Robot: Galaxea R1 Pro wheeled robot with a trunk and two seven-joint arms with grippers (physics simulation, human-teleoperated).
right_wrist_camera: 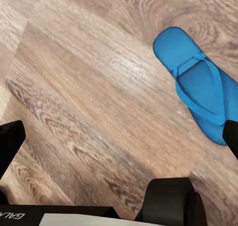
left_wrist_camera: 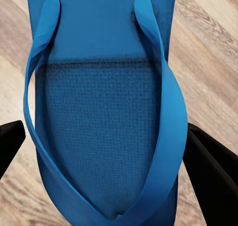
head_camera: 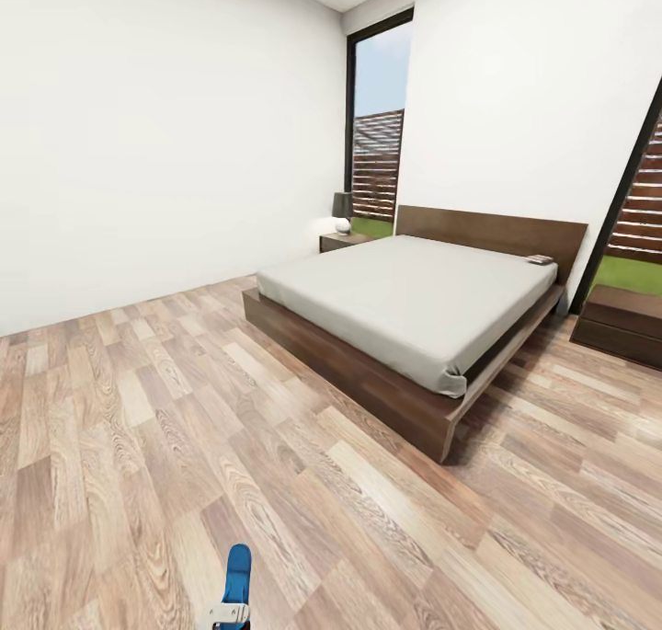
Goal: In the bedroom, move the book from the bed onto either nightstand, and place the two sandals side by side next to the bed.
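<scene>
The left gripper (left_wrist_camera: 101,137) held one blue sandal (left_wrist_camera: 106,112) between its fingers, well short of the bed (head_camera: 414,303). The book (head_camera: 540,259) lay near the headboard (head_camera: 492,227). The right gripper (right_wrist_camera: 119,141) stood wide open above the floor (right_wrist_camera: 89,87), beside the other sandal (right_wrist_camera: 198,82).

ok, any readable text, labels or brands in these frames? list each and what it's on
"GALA", upside down and cut off by the frame edge: on the robot's right arm housing, right wrist view.
Cover of the book on the bed: too small to read.
Nothing else legible.
</scene>
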